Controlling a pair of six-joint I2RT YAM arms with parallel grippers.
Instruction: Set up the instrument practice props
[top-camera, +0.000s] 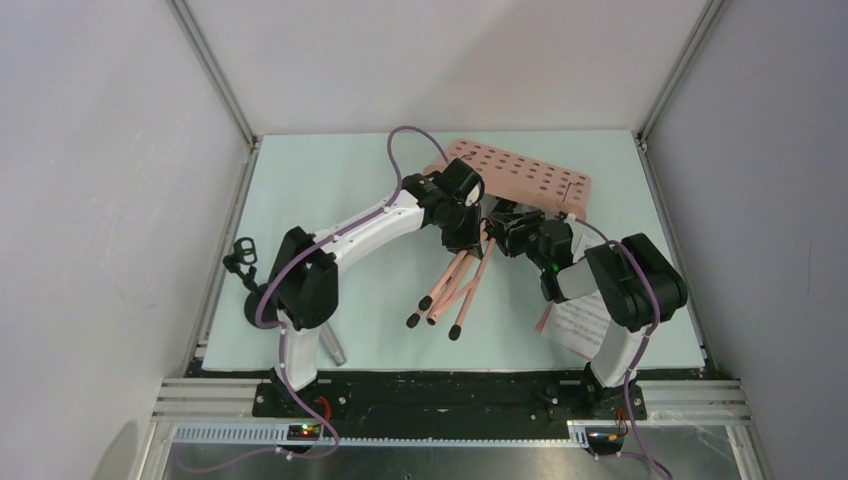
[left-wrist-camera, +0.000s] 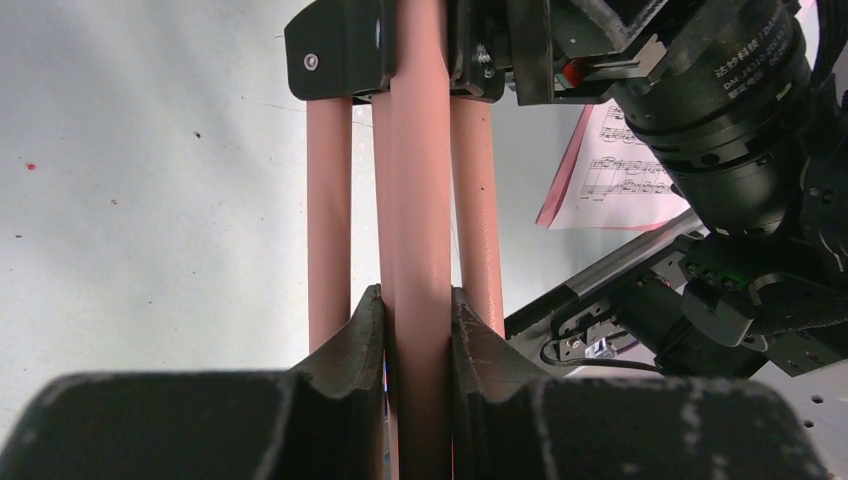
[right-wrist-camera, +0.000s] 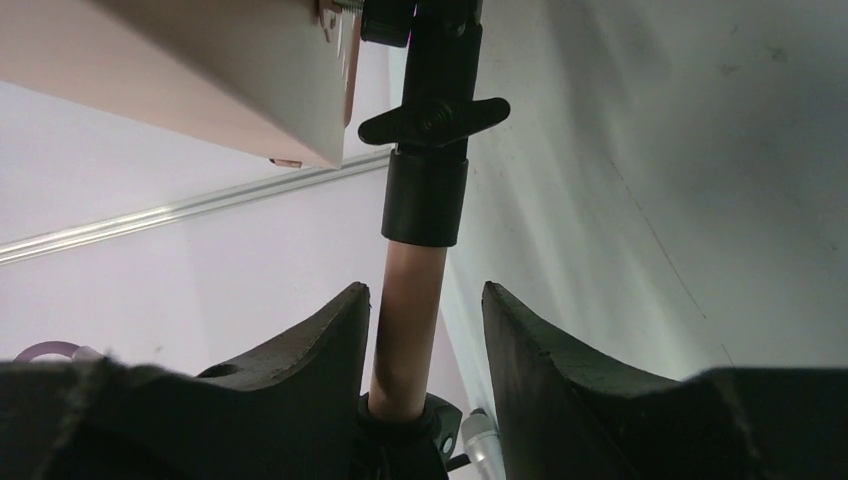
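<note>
The salmon-pink music stand lies on the table, its perforated desk at the back and its folded legs pointing toward me. My left gripper is shut on the stand's middle tube, with a folded leg on either side. My right gripper is open and straddles the stand's shaft below a black collar with a wing knob; a gap shows on the right side. The sheet-music pages lie under my right arm. The grey microphone lies by the left arm's base.
A small black mic stand stands at the mat's left edge beside my left arm. The enclosure walls close in on three sides. In the left wrist view, my right arm crowds in close on the right, above the sheet music.
</note>
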